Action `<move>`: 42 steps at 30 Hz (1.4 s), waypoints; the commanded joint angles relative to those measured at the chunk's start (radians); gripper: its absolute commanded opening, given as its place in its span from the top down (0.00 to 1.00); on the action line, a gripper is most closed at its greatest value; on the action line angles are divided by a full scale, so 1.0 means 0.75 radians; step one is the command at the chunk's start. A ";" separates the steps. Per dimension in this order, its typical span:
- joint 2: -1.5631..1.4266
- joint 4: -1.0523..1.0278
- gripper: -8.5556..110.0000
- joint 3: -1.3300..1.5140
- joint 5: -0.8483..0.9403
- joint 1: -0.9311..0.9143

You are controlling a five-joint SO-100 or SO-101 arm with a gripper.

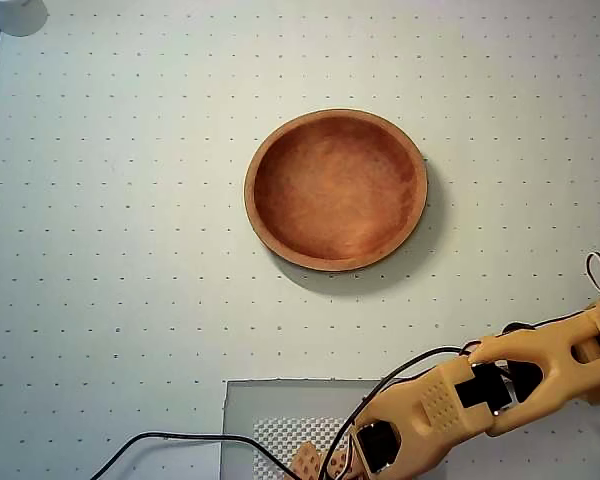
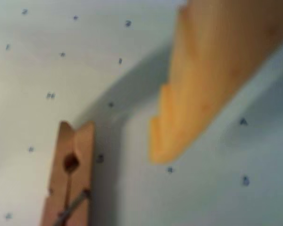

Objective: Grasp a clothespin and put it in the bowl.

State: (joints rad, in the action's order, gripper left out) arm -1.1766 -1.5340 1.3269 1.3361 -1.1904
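Wrist view: claw (image 2: 132,155) down close over the pale dotted surface (image 2: 33,56), nothing in its grip.

One yellow-orange finger (image 2: 203,80) of the claw reaches in from the upper right, blurred, its tip ending just right of the small light-tan wooden clothespin (image 2: 70,174); the other finger is out of frame, and the claw stands part open. The clothespin lies flat on the surface at the lower left, apart from the fingertip, its notched end pointing up and its metal spring (a thin grey wire) showing near the bottom edge. In the overhead view the yellow arm (image 1: 500,385) comes in from the bottom edge toward the right, over a grey mat (image 1: 280,410), and the clothespin is hard to make out there. The round, shallow reddish-brown wooden bowl (image 1: 336,262) sits empty well above the arm, near the centre.
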 commanded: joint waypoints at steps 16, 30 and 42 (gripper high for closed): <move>0.127 0.002 0.69 0.014 0.006 0.059; 0.151 0.000 0.69 0.031 0.006 0.063; 0.205 0.020 0.69 0.010 0.004 0.149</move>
State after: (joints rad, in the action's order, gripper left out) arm -1.0109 -1.5324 1.3514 1.3422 -1.1198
